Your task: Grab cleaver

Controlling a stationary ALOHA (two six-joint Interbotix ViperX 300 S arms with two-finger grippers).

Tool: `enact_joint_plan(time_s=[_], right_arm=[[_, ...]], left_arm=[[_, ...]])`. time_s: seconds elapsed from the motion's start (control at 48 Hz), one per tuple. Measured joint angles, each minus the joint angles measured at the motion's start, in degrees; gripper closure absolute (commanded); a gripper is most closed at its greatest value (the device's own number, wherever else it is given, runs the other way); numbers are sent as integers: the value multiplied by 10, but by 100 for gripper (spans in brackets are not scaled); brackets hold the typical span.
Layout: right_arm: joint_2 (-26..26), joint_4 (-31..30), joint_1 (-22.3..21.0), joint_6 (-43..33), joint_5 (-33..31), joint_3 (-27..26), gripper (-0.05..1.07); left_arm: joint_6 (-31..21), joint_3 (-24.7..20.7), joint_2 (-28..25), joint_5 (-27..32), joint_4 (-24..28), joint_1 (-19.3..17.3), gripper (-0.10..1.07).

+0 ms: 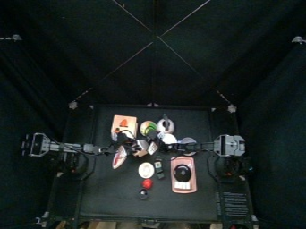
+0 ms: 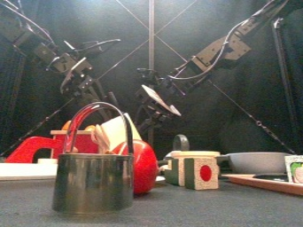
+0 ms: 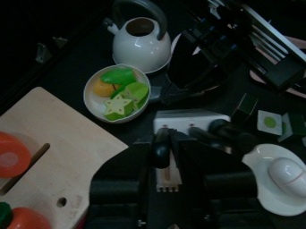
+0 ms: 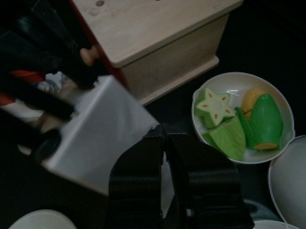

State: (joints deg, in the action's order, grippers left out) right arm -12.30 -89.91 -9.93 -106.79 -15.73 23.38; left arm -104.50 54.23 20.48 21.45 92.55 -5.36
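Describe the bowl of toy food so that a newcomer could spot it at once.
On the black table, find the pale wooden board in the left wrist view. The white bowl sits just off its edge, between the board and a white teapot. It alone holds green pieces, a pale star slice and an orange bit.

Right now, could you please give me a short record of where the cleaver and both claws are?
cleaver: in the knife block, between the two arms
right claw: shut at the edge of the knife block
left claw: at a black handle in the knife block
beside the knife block: bowl of toy fruit, wooden box
also on the table: white teapot, cutting board
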Motion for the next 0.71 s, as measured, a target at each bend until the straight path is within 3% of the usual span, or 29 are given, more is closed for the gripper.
enact_joint_plan(time_s=[0.708], right_arm=[[1, -1, 6, 0, -1, -3, 65]], left_arm=[[1, -13, 1, -4, -12, 22, 59]])
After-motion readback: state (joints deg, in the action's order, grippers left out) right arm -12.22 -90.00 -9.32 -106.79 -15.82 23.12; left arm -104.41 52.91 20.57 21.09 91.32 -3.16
